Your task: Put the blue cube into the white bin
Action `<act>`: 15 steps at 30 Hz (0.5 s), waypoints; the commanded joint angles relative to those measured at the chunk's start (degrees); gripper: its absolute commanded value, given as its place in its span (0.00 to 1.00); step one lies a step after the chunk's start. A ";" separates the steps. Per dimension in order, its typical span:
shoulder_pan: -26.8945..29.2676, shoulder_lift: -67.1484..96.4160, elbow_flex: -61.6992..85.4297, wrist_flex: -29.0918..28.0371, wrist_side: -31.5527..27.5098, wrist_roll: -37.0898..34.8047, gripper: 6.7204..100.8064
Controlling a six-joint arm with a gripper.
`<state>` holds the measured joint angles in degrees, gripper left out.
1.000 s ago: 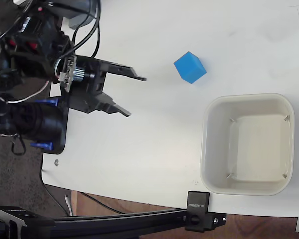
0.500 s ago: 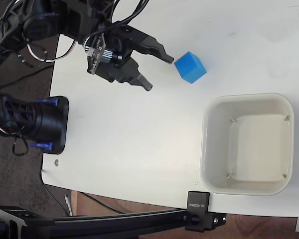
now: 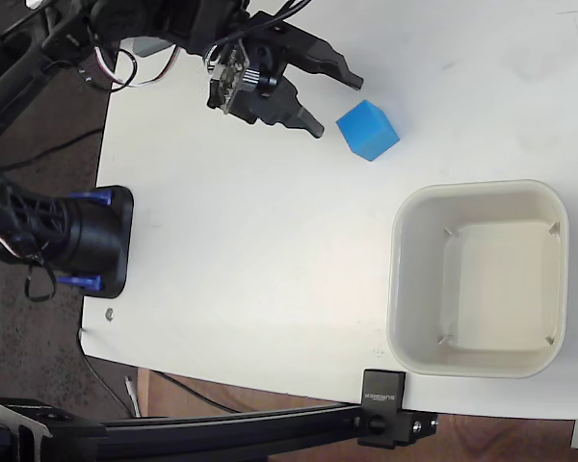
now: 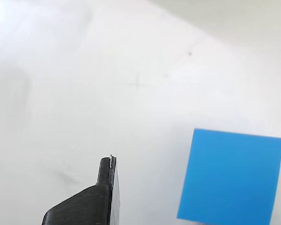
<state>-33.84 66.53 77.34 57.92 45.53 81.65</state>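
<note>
The pincer (image 3: pixel 332 101) stands wide open, empty, just left of the cube (image 3: pixel 368 129), which sits on the desk (image 3: pixel 270 269) above and left of the bin (image 3: pixel 397 289). It should shift so its fingers straddle the cube squarely before closing.

Bright even light, wrist view washed out, soft shadows

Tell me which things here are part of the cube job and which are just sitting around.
Part of the job:
- blue cube, on the table, outside the bin
- white bin, empty
- tool, open, just left of the cube in the fixed view

Just there:
- white table
- black clamp at the table's lower edge
- black and blue arm base on the left
</note>
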 commanded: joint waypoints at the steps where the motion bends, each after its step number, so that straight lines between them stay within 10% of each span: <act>1: 0.44 1.14 -4.04 0.35 -0.79 0.09 0.99; 15: 3.34 -1.05 -4.57 -0.53 -2.90 -0.35 0.99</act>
<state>-30.94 63.72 76.29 57.92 42.98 81.39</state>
